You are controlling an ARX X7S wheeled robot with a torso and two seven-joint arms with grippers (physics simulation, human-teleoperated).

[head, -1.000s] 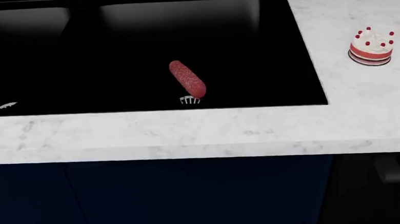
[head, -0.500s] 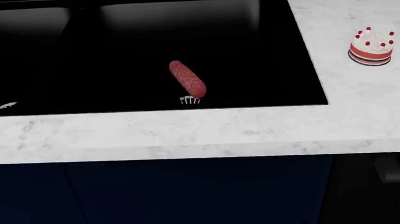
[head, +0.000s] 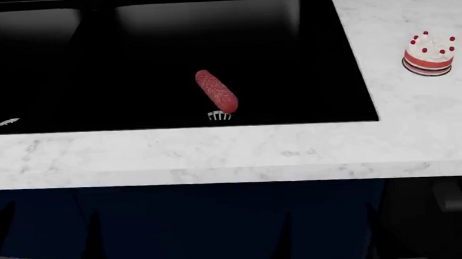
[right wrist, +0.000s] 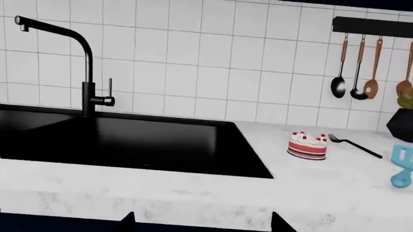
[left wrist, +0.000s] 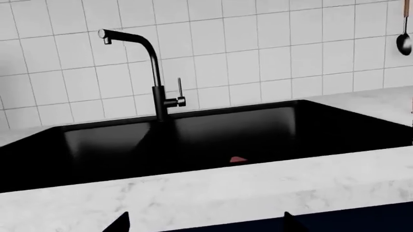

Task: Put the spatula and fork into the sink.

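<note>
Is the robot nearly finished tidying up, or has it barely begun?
Barely begun. The fork and the blue spatula both lie on the counter near the cake, outside the sink. Nothing is in hand: the left gripper and right gripper are open and empty. Both items are left to move.

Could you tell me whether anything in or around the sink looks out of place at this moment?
Yes: a red sausage lies at the bottom of the sink, in its right basin, an odd place for food. On the counter the small cake, the fork and the blue spatula look orderly.
</note>
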